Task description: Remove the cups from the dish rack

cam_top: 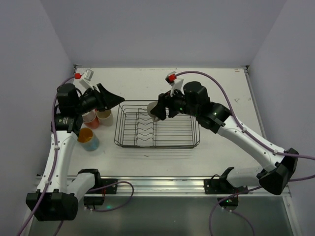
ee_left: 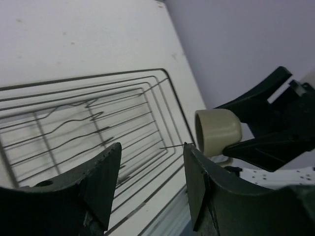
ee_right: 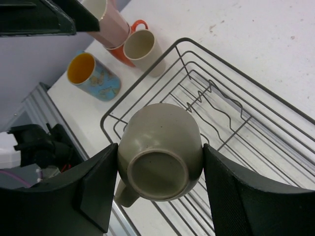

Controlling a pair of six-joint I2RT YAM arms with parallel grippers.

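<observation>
above the rectangular black wire dish rack (cam_top: 197,143): your right gripper (ee_right: 160,162) clamps a small olive-grey ceramic mug (ee_right: 158,142) by its sides, base towards the wrist camera
left gripper (ee_left: 151,169): yours hangs wide apart, holding nothing, near the rack's left end
white table (cam_top: 221,88), left of rack: pink mug (ee_right: 106,27), orange handled mug (ee_right: 129,45), beige mug (ee_right: 143,49) and light blue mug (ee_right: 98,78) stand close together

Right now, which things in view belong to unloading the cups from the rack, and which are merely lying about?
Job: dish rack; olive-grey mug, held by right gripper; pink mug; orange mug; beige mug; light blue mug.
Lying about: purple cables; metal rail.
</observation>
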